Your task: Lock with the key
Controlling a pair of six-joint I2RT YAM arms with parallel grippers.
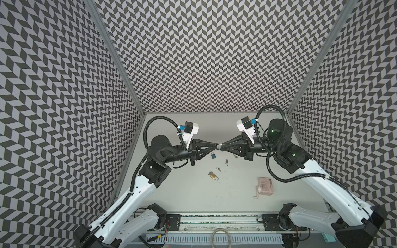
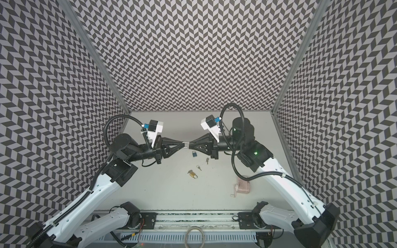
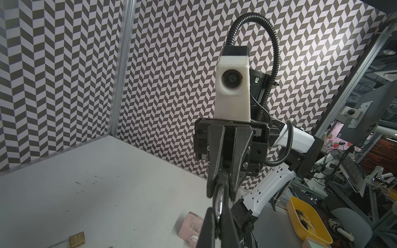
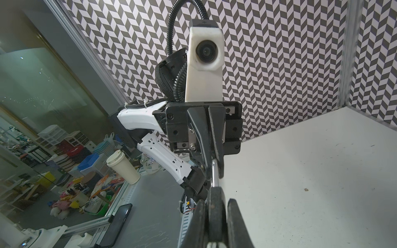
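Note:
My two grippers meet tip to tip in mid-air above the middle of the table, with a padlock held between them. In the right wrist view, my right gripper (image 4: 216, 206) is shut on the padlock's dark body (image 4: 216, 216). Its silver shackle (image 4: 214, 171) runs into the left gripper's fingers (image 4: 218, 137). In the left wrist view, my left gripper (image 3: 217, 209) is shut on that shackle (image 3: 219, 199). In both top views only a short silver piece of the padlock (image 1: 218, 146) (image 2: 186, 145) shows between the left gripper (image 1: 215, 145) and the right gripper (image 1: 222, 147). Two loose keys (image 1: 226, 162) (image 1: 218, 169) lie on the table below.
On the table (image 1: 193, 193) lie a blue padlock (image 1: 213, 155) and a brass padlock (image 1: 214, 176) with a key (image 1: 210, 172) beside it. A pink device with a crank (image 1: 265, 186) sits front right. Patterned walls close in the left, back and right sides.

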